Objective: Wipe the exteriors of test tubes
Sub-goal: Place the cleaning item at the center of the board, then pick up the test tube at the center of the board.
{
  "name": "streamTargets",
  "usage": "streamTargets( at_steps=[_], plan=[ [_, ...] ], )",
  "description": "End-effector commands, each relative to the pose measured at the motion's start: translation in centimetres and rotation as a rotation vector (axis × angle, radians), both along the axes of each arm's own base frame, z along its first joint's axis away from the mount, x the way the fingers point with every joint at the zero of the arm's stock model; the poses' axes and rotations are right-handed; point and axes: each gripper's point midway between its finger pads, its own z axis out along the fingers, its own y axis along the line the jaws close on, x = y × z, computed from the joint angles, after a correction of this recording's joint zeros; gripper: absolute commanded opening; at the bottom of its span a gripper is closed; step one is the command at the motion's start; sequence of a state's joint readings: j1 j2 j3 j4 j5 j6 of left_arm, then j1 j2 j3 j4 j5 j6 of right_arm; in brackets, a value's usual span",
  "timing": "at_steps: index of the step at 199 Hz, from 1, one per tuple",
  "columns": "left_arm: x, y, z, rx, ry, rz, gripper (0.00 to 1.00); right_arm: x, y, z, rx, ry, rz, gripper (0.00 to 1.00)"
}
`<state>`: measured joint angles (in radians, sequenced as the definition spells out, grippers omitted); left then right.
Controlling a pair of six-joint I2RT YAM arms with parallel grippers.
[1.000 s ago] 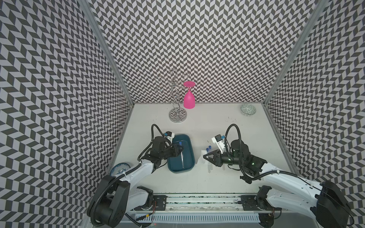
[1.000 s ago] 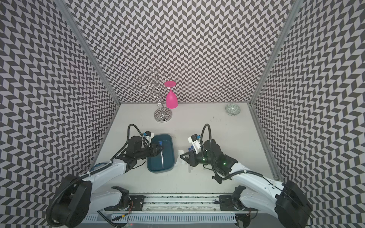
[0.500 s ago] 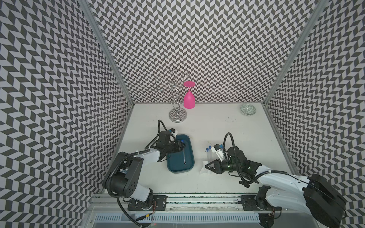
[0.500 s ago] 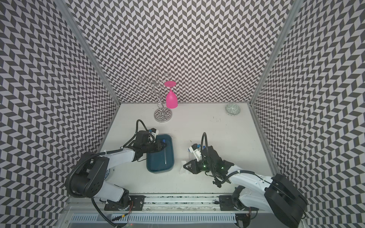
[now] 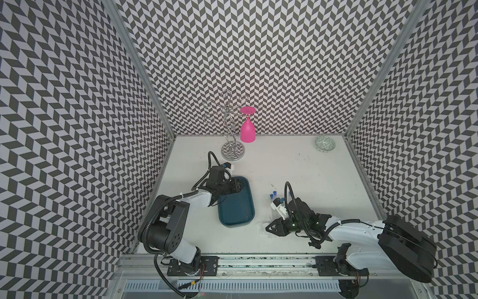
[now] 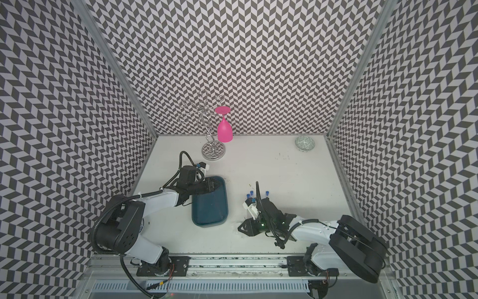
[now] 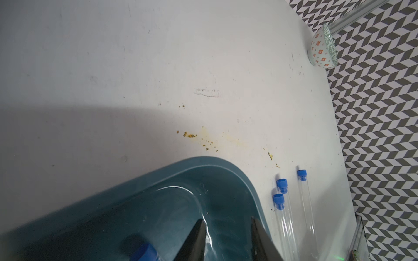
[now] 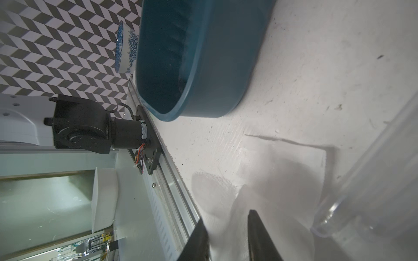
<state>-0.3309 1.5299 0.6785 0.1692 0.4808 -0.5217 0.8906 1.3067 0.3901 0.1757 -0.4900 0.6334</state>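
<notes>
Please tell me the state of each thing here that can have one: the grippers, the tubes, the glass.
left gripper: open, over the teal tray.
right gripper: open, over the tissue.
test tube in the tray: capped, lying down.
three test tubes on the table: capped, lying flat.
pink glass: hanging upside down on the rack.

Bright, even light; soft shadows; wrist close-ups blurred.

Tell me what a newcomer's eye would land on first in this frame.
The black-and-white chevron walls dominate, and against them the bright pink glass, upside down on the chrome rack at the back, stands out most. Nearer the front, the teal tray sits under the left gripper, with three blue-capped test tubes lying on the table beside it.
</notes>
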Motion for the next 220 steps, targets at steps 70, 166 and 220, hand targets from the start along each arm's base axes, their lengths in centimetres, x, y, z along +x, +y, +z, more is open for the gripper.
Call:
streamTargets(
  at_steps=[70, 166, 220],
  plan=[
    [-2.2, 0.9, 7.4, -0.01, -0.238, -0.037, 0.42, 5.4, 1.3, 8.8, -0.073, -0.207, -0.117, 0.53],
    [-7.1, 0.7, 6.9, -0.133, -0.244, -0.062, 0.44, 15.1, -6.0, 2.3, -0.463, -0.214, -0.422, 0.28],
    [-8.5, -0.6, 6.9, -0.142, -0.247, -0.111, 0.45, 15.3, -5.5, -0.5, -0.521, -0.165, -0.421, 0.26]
  ],
)
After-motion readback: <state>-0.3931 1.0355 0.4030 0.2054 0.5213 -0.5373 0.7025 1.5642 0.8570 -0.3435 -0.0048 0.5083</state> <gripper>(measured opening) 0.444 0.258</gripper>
